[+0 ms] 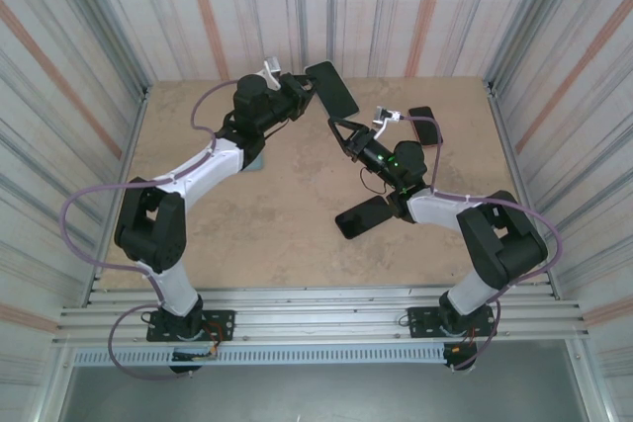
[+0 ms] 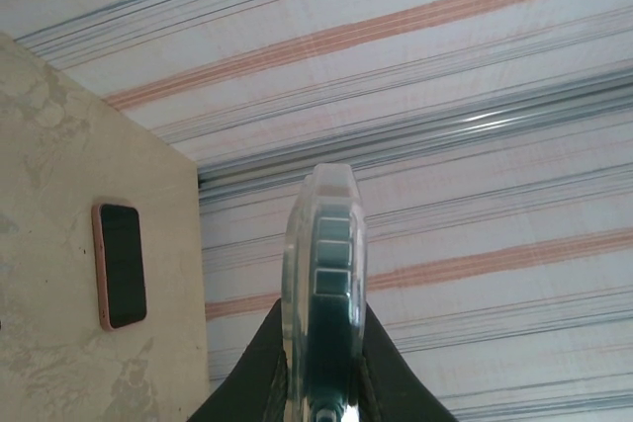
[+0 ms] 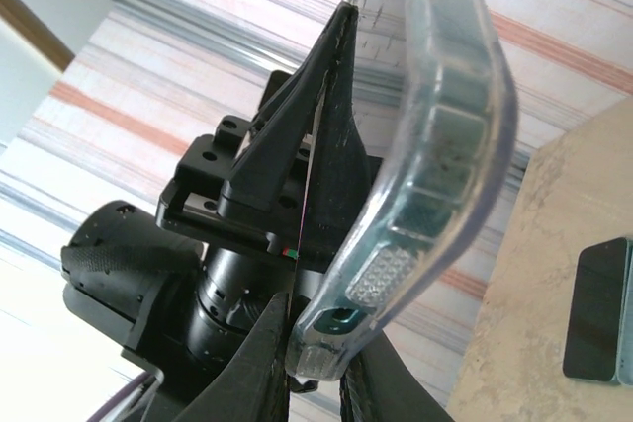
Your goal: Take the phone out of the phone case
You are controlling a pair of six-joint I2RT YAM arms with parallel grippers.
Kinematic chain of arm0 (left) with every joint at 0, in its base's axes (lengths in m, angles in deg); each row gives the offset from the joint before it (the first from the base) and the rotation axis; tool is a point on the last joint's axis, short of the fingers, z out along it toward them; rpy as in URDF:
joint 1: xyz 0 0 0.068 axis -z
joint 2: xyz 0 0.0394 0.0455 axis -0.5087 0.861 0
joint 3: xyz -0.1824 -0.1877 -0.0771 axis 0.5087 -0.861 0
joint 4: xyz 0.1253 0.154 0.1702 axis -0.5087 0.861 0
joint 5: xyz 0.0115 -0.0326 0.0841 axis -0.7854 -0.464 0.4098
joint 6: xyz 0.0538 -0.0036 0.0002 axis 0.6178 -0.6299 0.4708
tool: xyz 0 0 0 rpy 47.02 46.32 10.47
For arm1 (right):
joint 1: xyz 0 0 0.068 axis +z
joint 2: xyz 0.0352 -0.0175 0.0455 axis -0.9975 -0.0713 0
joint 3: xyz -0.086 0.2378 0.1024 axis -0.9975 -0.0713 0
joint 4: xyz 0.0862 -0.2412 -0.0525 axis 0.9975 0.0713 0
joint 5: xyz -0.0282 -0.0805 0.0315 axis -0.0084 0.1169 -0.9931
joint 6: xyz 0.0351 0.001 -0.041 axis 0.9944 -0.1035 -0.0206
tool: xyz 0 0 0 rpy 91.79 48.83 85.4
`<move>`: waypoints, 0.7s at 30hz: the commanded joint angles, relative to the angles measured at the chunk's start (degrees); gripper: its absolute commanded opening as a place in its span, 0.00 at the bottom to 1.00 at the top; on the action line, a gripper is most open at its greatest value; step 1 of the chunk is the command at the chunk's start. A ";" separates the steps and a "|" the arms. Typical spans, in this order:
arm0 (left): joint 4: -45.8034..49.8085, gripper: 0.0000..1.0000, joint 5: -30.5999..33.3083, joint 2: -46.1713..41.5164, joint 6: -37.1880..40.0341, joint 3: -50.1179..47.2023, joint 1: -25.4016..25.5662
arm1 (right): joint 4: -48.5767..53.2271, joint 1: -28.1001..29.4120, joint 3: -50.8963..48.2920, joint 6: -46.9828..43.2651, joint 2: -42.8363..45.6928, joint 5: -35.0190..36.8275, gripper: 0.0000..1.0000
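Above the back of the table, a dark phone [image 1: 331, 89] in a clear phone case [image 2: 297, 244] hangs between both arms. My left gripper [image 1: 305, 91] is shut on its upper end. In the left wrist view it stands edge-on between the fingers [image 2: 265, 368], the dark phone [image 2: 333, 294] inside the clear rim. My right gripper [image 1: 344, 131] is shut on its lower end. In the right wrist view the case [image 3: 445, 126] bows in a curve, its bottom corner pinched at the right gripper [image 3: 321, 373], with the left gripper's body [image 3: 227, 185] behind.
Other phones lie on the table: a pink-edged one at the back right [image 1: 423, 126] and a dark one under the right arm [image 1: 366, 216]. Striped walls [image 1: 119, 37] close in the table on three sides.
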 commanded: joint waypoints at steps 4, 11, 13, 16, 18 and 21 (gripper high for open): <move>-1.85 0.00 -2.16 -5.41 -5.42 3.02 -0.01 | 18.20 -0.89 -0.93 -17.97 5.00 0.69 0.00; -2.23 0.00 -3.70 -5.81 -7.61 4.43 0.61 | 29.80 -1.42 -0.48 -24.32 8.18 3.25 0.00; -2.01 0.00 -4.05 -6.01 -7.90 4.48 0.72 | 30.90 -1.67 -0.68 -24.93 8.64 3.77 0.00; -1.99 0.00 -4.65 -6.25 -8.34 4.53 0.88 | 32.06 -2.14 -0.85 -25.71 9.34 4.21 0.00; -2.07 0.00 -4.98 -6.38 -8.57 4.44 0.88 | 32.87 -2.25 -0.92 -26.37 9.79 4.54 0.00; -2.16 0.00 -5.35 -6.47 -8.65 4.59 0.97 | 34.09 -2.49 -0.81 -26.80 10.54 5.11 0.00</move>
